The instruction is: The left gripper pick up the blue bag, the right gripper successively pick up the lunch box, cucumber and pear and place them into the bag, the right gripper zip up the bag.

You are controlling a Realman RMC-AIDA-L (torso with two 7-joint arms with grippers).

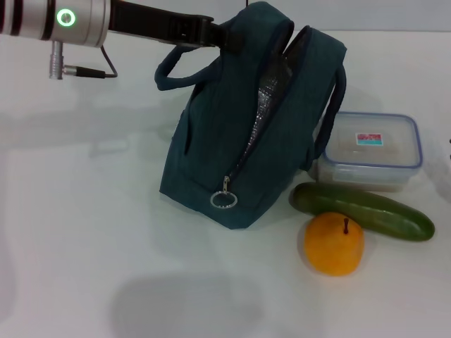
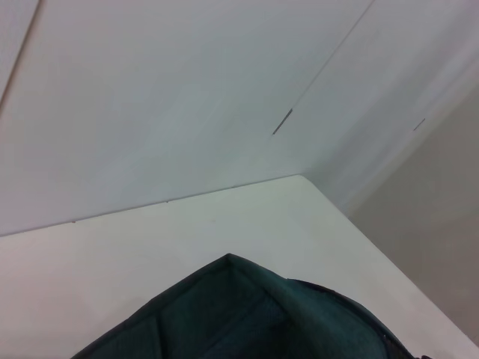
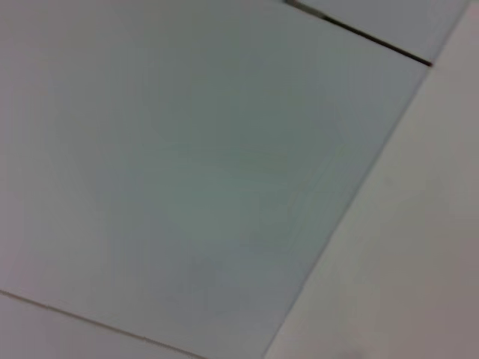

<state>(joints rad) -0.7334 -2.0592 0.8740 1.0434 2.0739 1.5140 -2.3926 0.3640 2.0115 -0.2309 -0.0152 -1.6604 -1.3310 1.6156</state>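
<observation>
Head view: we see left gripper (image 1: 220,35) clamped on blue bag (image 1: 246,127); lunch box (image 1: 370,151), cucumber (image 1: 363,210), pear (image 1: 334,243) unpacked, zipper open.

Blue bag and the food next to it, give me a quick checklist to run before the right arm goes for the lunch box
1. The left gripper is at the blue bag, at its upper edge by the handles: ok. Its fingers are clamped: ok.
2. Bag zipper open, foil lining showing: ok.
3. Opening wide enough for the lunch box: cannot tell; the gap looks narrow.
4. Lunch box lid on, nothing stacked on it: ok.
5. The cucumber lies right in front of the box, with the pear touching it: possible crowding, not ok.
6. The right gripper's position: cannot tell; no view shows it.
</observation>
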